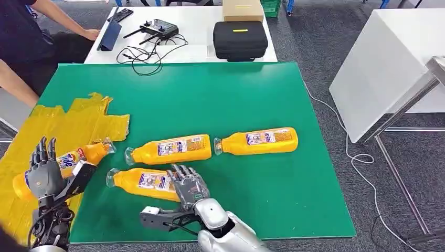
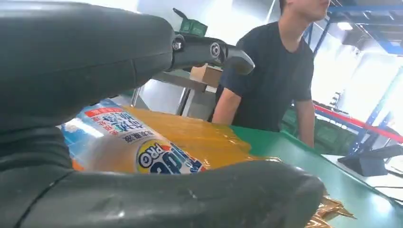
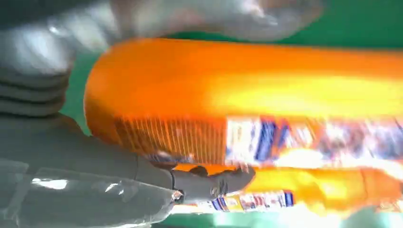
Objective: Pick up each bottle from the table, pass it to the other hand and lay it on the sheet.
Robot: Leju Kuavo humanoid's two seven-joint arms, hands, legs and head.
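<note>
**Right hand on nearest bottle; one bottle on sheet under left hand**

Green table (image 1: pixel 220 100): largest surface, with a crumpled yellow sheet (image 1: pixel 63 123) taped over its left edge. A white table (image 1: pixel 199 39) abuts the far side, carrying a black zip case (image 1: pixel 240 39), a cardboard box (image 1: pixel 242 9), a controller with cables (image 1: pixel 157 29) and a dark tablet (image 1: pixel 110 35). A person in a dark shirt (image 2: pixel 266 76) stands at the far left corner, one hand on the white table.

Right arm: enters from the bottom edge, silver forearm angled up and left. Right hand (image 1: pixel 188 185) lies palm-down over the base end of the nearest bottle (image 1: pixel 144 181), fingers across its top. The right wrist view shows fingers open around the orange body, thumb on the opposite side; the hand does not grip it yet. Bottle lies flat on the green top, cap toward the sheet.

Left arm: comes up at the bottom left corner. Left hand (image 1: pixel 44 170) is raised with fingers upright and apart, holding nothing, just above the bottle on the sheet (image 1: pixel 78 157). Its label reads "PRO" and partial blue letters, "ide"; other print is too small to read.

Two further bottles lie end to end beyond: middle bottle (image 1: pixel 169 148) and right bottle (image 1: pixel 257 140). Label text is illegible.
</note>
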